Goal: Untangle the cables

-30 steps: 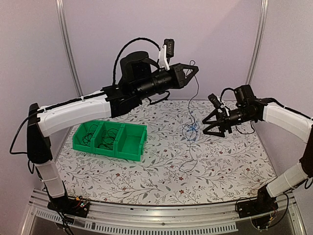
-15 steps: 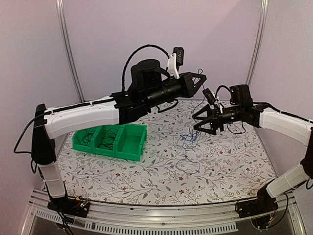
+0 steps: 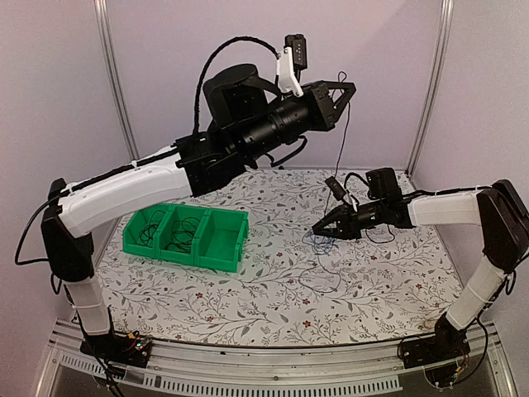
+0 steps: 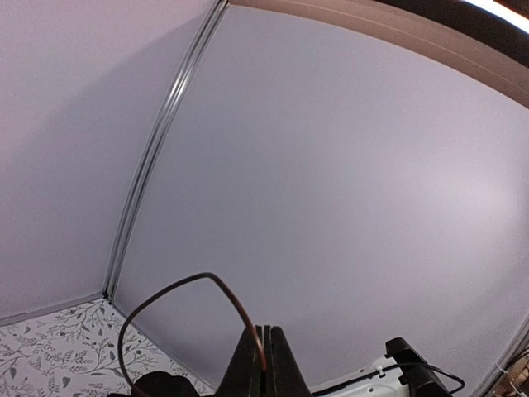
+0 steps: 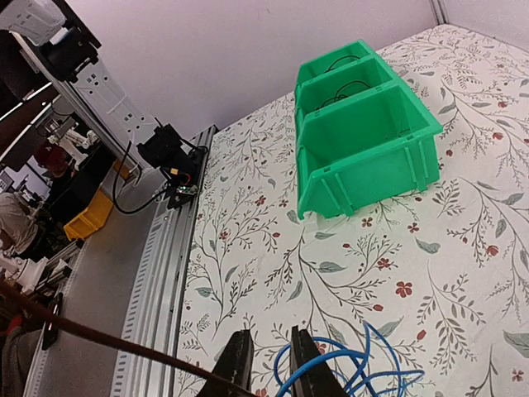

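cables (image 3: 321, 242) just beside right end effector (image 3: 317, 232)

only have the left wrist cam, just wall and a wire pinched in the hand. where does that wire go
Observer: The wire drops from the left hand down to a blue tangle on the table.
Operator: and the other one
Observer: The right hand is low at that tangle, its fingertips beside the blue loops.
Operator: anything else nearby
Observer: A green bin sits apart from the tangle, off to the left.
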`<state>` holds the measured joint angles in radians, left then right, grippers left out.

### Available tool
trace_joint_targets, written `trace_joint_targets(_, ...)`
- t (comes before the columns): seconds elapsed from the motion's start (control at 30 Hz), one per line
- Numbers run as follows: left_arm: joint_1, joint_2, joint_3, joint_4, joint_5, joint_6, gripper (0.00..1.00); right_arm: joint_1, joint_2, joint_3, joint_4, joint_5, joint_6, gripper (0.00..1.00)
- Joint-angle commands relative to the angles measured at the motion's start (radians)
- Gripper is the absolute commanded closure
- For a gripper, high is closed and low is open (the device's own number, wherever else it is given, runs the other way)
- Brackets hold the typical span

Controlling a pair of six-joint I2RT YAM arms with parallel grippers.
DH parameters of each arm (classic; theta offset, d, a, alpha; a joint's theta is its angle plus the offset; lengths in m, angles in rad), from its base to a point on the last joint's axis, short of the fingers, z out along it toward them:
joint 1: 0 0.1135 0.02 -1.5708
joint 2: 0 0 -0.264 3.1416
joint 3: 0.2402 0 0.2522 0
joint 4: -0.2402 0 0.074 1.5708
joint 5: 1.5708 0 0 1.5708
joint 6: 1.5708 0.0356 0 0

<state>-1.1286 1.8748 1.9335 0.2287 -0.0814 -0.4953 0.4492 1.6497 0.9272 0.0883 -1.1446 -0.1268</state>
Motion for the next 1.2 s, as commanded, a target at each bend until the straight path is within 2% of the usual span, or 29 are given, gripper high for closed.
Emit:
trace_joint_targets(0.0, -0.029, -0.055, 0.097, -0.102, -0.064, 0.099, 1.00, -0.043, 0.074, -0.013, 0.047, -0.043, 0.048, 0.80)
trace_joint_targets(0.23, -0.038, -0.161, 0.011, -0.152, -0.191, 0.186, 1.00, -0.181, 0.152, 0.004, -0.013, 0.110, 0.091, 0.84)
trace_joint_targets(0.37, -0.038, -0.224, -0.037, -0.218, -0.287, 0.242, 1.00, -0.240, 0.203, 0.033, -0.070, 0.091, 0.085, 0.81)
trace_joint_targets(0.47, -0.031, -0.273, -0.095, -0.285, -0.355, 0.270, 1.00, -0.256, 0.185, 0.036, -0.079, 0.104, 0.080, 0.80)
trace_joint_targets(0.6, 0.001, -0.336, -0.170, -0.394, -0.399, 0.231, 1.00, -0.265, 0.161, 0.059, -0.126, 0.093, 0.051, 0.75)
trace_joint_targets(0.7, 0.057, -0.387, -0.250, -0.463, -0.391, 0.146, 1.00, -0.269, 0.158, 0.081, -0.169, 0.086, 0.024, 0.72)
trace_joint_targets(0.87, 0.129, -0.512, -0.462, -0.448, -0.362, 0.063, 1.00, -0.271, 0.155, 0.096, -0.214, 0.076, 0.004, 0.66)
trace_joint_targets(1.17, 0.266, -0.646, -0.649, -0.524, -0.272, 0.041, 1.00, -0.270, 0.162, 0.137, -0.299, 0.112, -0.085, 0.56)
